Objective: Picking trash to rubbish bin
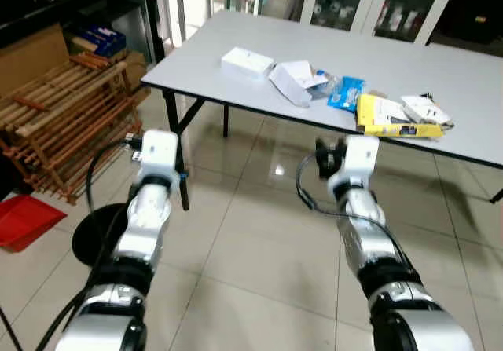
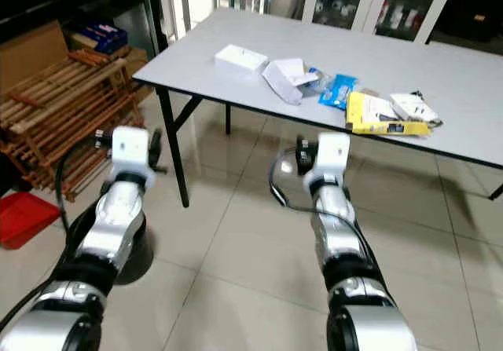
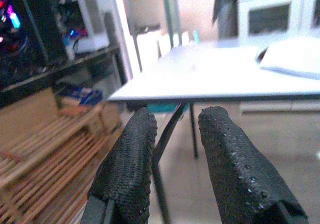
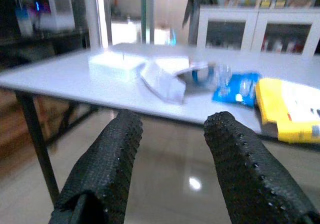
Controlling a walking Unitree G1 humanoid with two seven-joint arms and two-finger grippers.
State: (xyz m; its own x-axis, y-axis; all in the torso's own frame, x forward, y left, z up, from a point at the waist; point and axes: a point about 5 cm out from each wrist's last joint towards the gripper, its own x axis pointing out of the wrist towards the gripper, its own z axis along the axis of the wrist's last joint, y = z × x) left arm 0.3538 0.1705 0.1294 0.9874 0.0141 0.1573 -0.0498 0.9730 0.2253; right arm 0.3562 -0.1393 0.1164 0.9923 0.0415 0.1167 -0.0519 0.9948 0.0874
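Two parted right gripper [image 4: 172, 134] fingers, yellow packet [image 4: 292, 108] off to the right.

no text legible, packaging print blurred

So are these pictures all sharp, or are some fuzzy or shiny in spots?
Head views: fairly sharp, with a bright lamp reflection on the floor tile under the table. Left wrist view: the tabletop is washed out and hazy. Right wrist view: the yellow packet and blue wrapper look soft, while the fingers are crisp.
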